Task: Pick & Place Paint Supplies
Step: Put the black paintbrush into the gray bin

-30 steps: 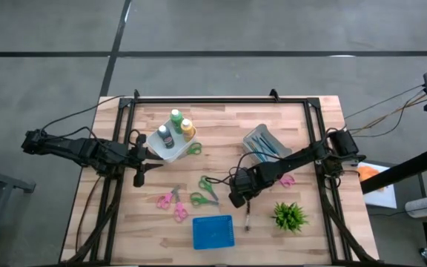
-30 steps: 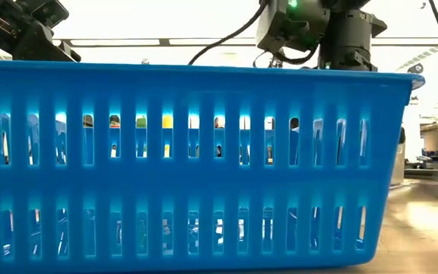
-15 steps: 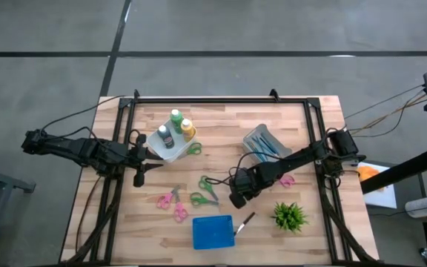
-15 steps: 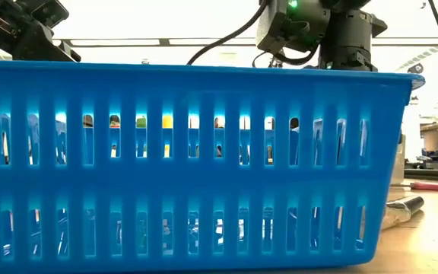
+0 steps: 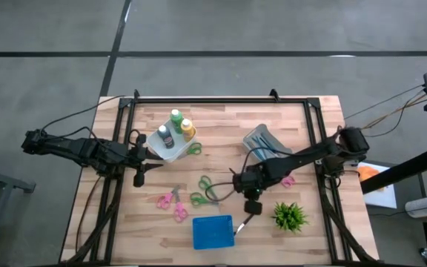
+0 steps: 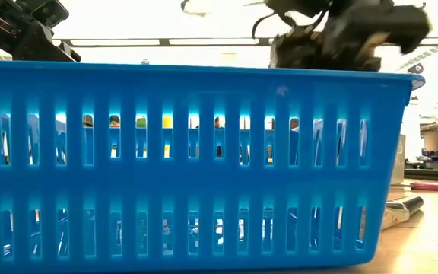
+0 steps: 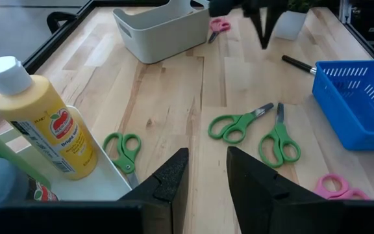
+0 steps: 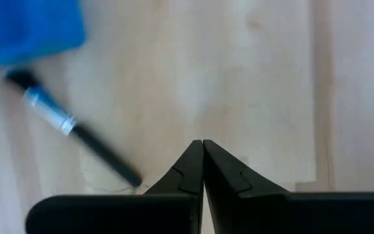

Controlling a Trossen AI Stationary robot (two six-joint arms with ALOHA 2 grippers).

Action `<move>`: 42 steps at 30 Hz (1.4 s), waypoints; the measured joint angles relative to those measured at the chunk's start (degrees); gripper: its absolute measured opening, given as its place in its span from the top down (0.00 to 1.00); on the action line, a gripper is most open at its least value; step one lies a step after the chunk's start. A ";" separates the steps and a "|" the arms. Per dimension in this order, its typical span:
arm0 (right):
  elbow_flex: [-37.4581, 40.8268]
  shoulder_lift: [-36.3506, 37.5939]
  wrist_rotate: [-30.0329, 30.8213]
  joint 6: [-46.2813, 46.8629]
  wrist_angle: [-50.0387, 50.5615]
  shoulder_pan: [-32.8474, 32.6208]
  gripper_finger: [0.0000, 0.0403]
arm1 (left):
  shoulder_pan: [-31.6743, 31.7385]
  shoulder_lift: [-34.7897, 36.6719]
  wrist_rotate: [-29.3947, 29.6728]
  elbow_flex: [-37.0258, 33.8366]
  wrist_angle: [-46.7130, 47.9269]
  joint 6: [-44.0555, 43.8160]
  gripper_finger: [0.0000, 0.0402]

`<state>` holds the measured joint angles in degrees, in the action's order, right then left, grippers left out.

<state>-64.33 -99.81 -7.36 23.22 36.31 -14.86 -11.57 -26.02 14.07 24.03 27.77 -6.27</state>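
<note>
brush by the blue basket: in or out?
Out. The brush lies flat on the table, its tip against the blue basket outside its wall. The right gripper hovers above it, jaws shut and empty.

We take this for a robotics lab: a wooden bench (image 5: 228, 130) in a black frame on bare grey concrete floor (image 5: 199, 30), cabled arms, strip-lit ceiling beyond.

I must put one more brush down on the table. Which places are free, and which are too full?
Bare wood lies along the far edge between the white tray of bottles and the grey bin, and in the near left corner beside the blue basket. The middle is crowded with scissors; the shut right gripper hangs over a brush beside the basket.
</note>
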 joint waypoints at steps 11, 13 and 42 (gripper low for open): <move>0.06 0.44 -0.17 -18.16 -1.85 -5.82 0.98 | 0.01 0.00 0.01 0.00 -0.01 -0.01 0.73; 0.06 0.44 -0.24 -20.75 -3.47 -6.92 0.98 | -0.01 0.00 0.02 0.00 0.00 0.01 0.73; 7.15 0.31 3.02 -13.44 -16.05 -12.78 0.66 | -0.01 0.00 -0.01 0.00 0.00 0.00 0.73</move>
<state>-57.18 -99.50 -4.34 9.78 20.26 -27.64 -11.57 -26.02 14.06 24.03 27.77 -6.27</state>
